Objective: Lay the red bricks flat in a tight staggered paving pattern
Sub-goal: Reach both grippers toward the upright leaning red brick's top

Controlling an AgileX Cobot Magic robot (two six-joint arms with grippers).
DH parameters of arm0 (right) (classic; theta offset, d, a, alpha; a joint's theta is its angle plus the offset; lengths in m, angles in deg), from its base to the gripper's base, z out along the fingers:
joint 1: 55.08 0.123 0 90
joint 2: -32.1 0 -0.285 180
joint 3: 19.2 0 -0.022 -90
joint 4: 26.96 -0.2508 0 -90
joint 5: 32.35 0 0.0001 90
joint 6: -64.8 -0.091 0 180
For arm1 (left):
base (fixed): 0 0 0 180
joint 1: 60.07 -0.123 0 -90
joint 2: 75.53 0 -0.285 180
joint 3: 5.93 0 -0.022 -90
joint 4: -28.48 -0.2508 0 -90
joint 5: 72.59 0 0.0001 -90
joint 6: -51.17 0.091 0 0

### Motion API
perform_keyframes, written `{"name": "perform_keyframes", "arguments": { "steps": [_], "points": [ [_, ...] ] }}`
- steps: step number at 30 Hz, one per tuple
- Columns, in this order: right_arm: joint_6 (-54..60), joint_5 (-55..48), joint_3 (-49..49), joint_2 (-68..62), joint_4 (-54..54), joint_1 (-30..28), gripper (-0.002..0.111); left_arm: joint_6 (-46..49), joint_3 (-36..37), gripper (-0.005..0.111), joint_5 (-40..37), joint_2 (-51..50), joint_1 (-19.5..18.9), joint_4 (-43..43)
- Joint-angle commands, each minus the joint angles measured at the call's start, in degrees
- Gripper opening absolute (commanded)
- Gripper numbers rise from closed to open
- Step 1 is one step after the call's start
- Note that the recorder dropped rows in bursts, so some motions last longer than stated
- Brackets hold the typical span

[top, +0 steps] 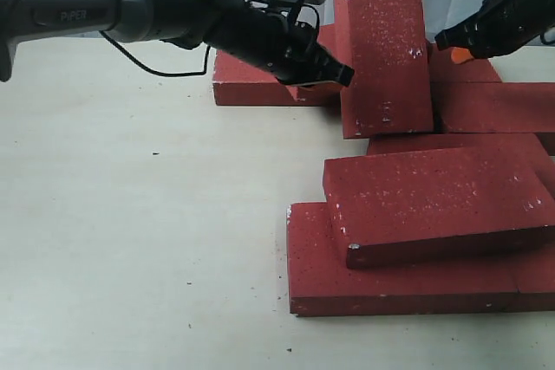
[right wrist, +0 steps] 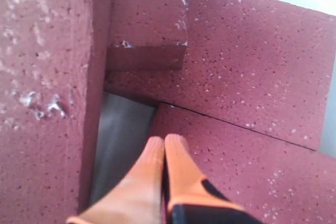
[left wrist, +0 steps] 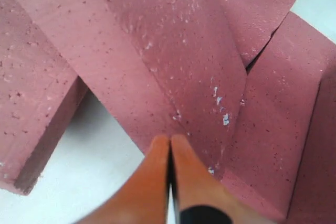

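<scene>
Several dark red bricks lie in a loose cluster. One brick (top: pixel 382 51) is propped up steeply at the back centre, leaning over the others. My left gripper (top: pixel 345 74) is shut, and its tips touch that brick's left edge. In the left wrist view the shut orange fingers (left wrist: pixel 169 139) meet the slanted brick (left wrist: pixel 173 51) at its long edge. My right gripper (top: pixel 460 53) is shut and empty just right of the raised brick. Its tips (right wrist: pixel 165 141) hover over a flat brick (right wrist: pixel 252 171) beside the raised one (right wrist: pixel 42 77).
A flat brick (top: pixel 260 81) lies behind the left gripper. Another brick (top: pixel 499 107) lies flat at the right. In front, one brick (top: pixel 434 201) rests askew on top of a lower brick (top: pixel 390 283). Bare pale table (top: pixel 130 231) fills the left.
</scene>
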Motion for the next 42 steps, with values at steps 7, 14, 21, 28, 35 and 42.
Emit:
{"name": "perform_keyframes", "arguments": {
  "steps": [7,14,21,28,35,42],
  "points": [
    [3.33,5.61,-0.27,-4.39,-1.82,3.93,-0.001,-0.25,-0.54,0.000,1.62,-0.52,0.72,1.47],
    [4.66,5.15,-0.27,-4.39,-2.16,4.63,-0.001,-0.25,-0.54,0.000,2.96,-2.66,0.72,1.69],
    [4.66,3.59,-0.27,-4.18,-2.16,4.63,-0.001,-0.25,-1.03,0.000,3.14,-2.66,0.72,1.80],
    [4.66,3.26,-0.27,-3.18,-2.29,4.63,-0.001,-0.13,-0.99,0.000,4.55,-2.66,0.72,3.31],
    [4.66,3.02,-0.27,-2.88,-2.29,4.63,-0.001,-0.13,-0.99,0.000,7.26,-2.66,0.72,3.06],
    [4.66,3.02,-0.27,-2.88,-2.64,4.63,-0.001,-0.13,-0.99,0.000,8.49,-3.14,0.72,3.06]
  ]
}}
